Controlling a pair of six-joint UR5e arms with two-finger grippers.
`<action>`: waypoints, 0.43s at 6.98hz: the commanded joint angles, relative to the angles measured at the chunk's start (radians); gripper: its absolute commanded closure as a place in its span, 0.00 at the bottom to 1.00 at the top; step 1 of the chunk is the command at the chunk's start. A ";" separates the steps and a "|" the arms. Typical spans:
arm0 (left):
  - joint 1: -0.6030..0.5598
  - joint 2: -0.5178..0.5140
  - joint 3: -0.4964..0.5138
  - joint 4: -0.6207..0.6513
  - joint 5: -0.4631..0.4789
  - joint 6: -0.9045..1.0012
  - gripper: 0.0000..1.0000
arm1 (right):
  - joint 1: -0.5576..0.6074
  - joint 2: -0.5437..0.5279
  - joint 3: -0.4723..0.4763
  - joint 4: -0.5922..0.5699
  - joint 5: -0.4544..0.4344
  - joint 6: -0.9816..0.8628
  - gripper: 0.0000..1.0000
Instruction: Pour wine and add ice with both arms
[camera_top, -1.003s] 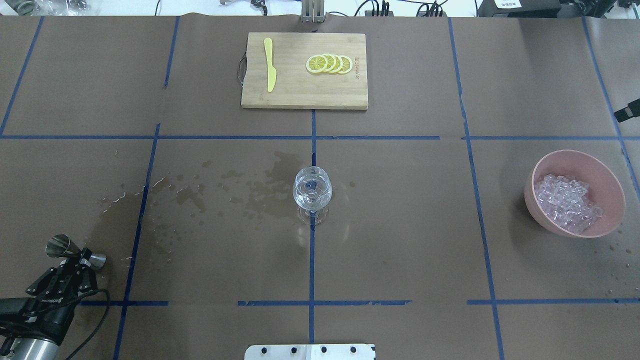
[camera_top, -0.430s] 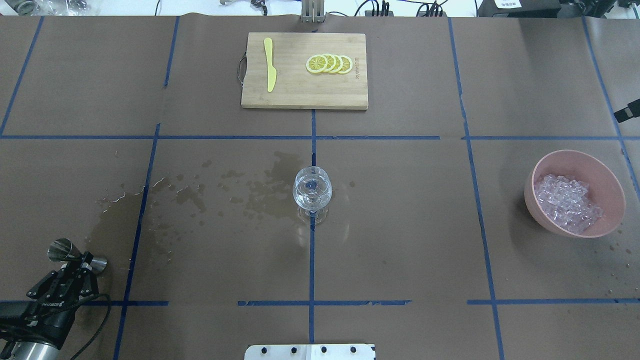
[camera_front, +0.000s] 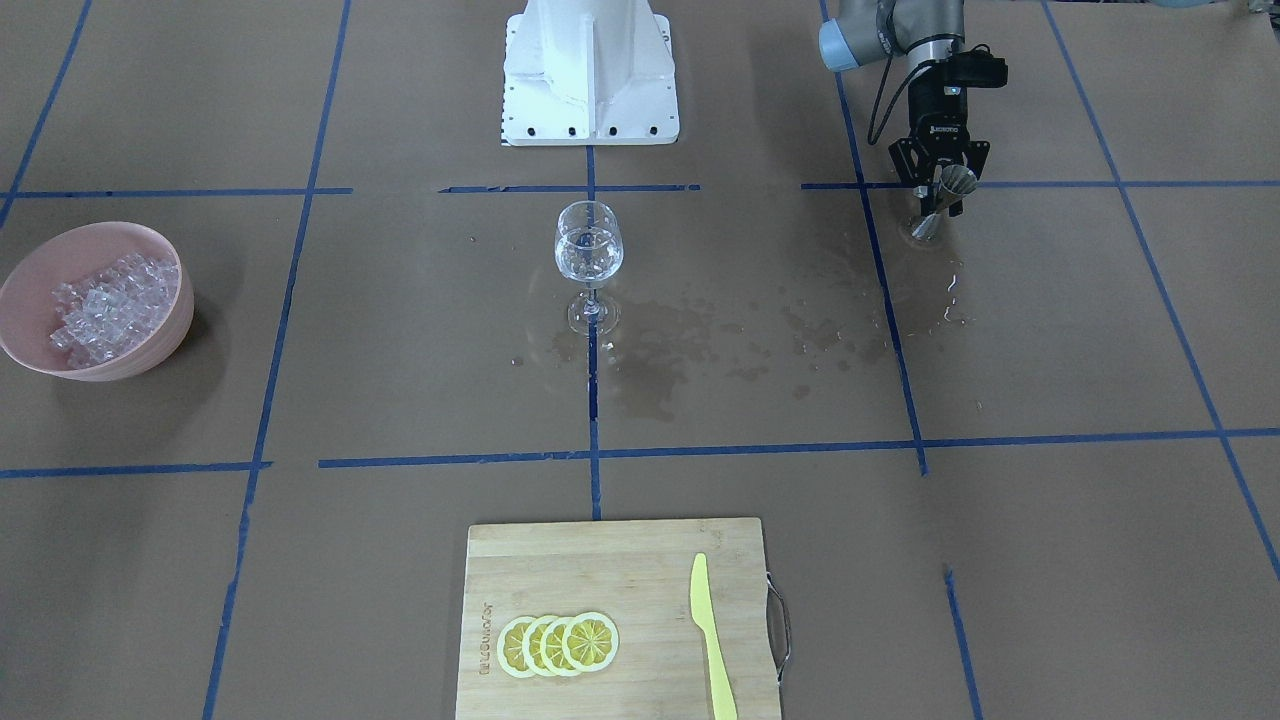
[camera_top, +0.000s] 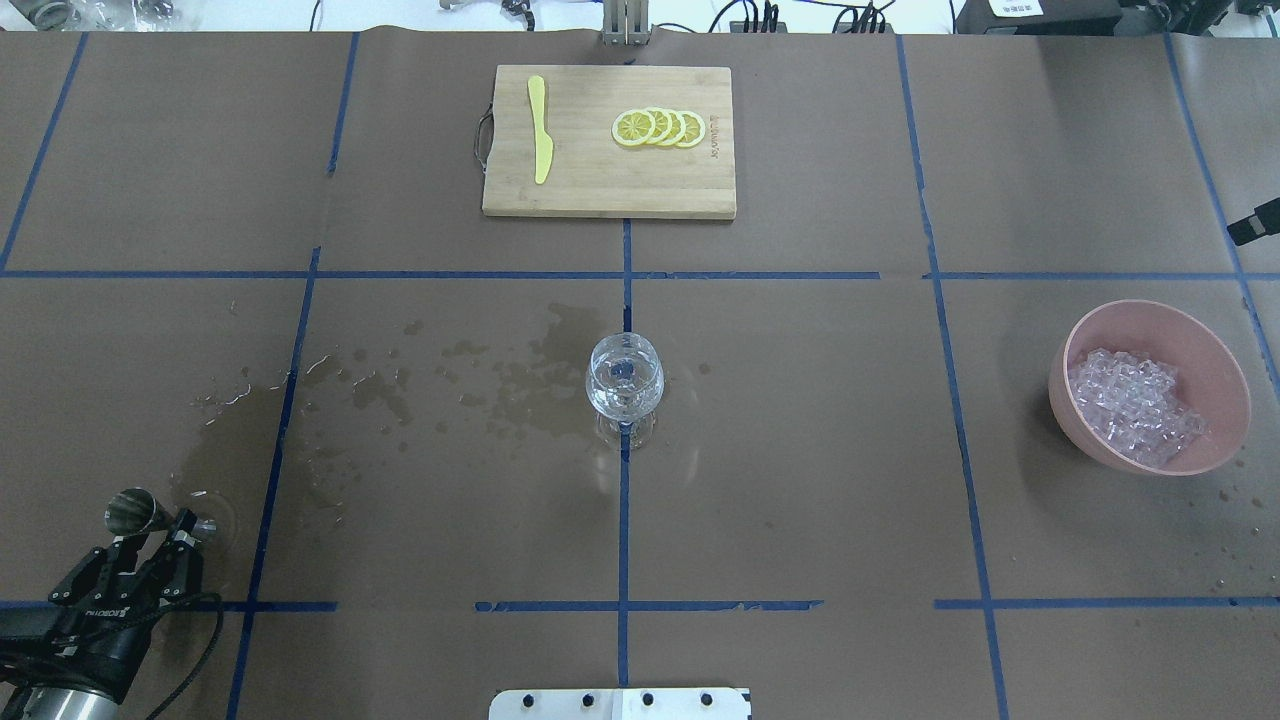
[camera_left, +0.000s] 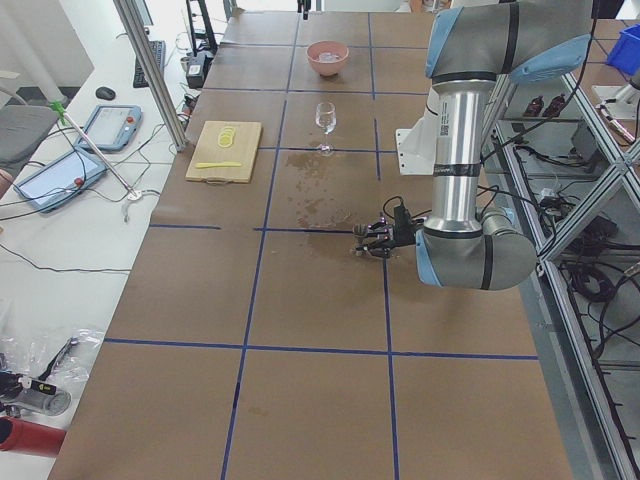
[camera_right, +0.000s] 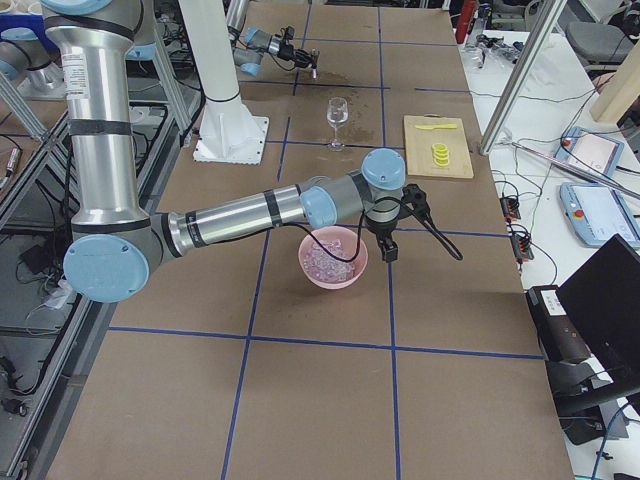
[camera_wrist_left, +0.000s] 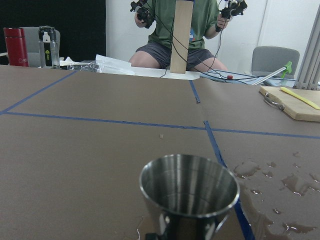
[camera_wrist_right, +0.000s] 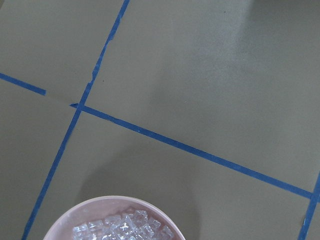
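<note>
Clear wine (camera_front: 588, 262) sits in the wine glass (camera_top: 624, 385) at the table's middle, wet stains (camera_top: 520, 385) beside it. My left pincer (camera_top: 165, 522) is letting go of the steel jigger (camera_wrist_left: 189, 192), low over a wet patch. Ice (camera_top: 1135, 405) lies in the pink bowl (camera_top: 1170, 335); my right pincer (camera_right: 388, 245) hangs just beside it, wide open.

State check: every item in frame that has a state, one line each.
left gripper: opening, letting go of jigger.
jigger: upright, looks empty.
wine glass: upright, part-filled with wine.
right gripper: by pink bowl; open.
pink bowl: holds ice.
lemon slices: cut, fanned on cutting board.
knife: flat on cutting board.
table paper: wet between wine glass and jigger.
</note>
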 joint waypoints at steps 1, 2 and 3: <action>0.010 0.000 -0.003 0.010 -0.003 0.001 0.00 | 0.000 0.000 0.003 0.001 0.000 0.001 0.00; 0.011 0.000 -0.013 0.021 -0.003 0.002 0.00 | 0.000 0.000 0.004 0.001 0.000 0.001 0.00; 0.010 0.000 -0.050 0.052 -0.003 0.002 0.00 | 0.001 0.000 0.006 0.001 0.000 0.001 0.00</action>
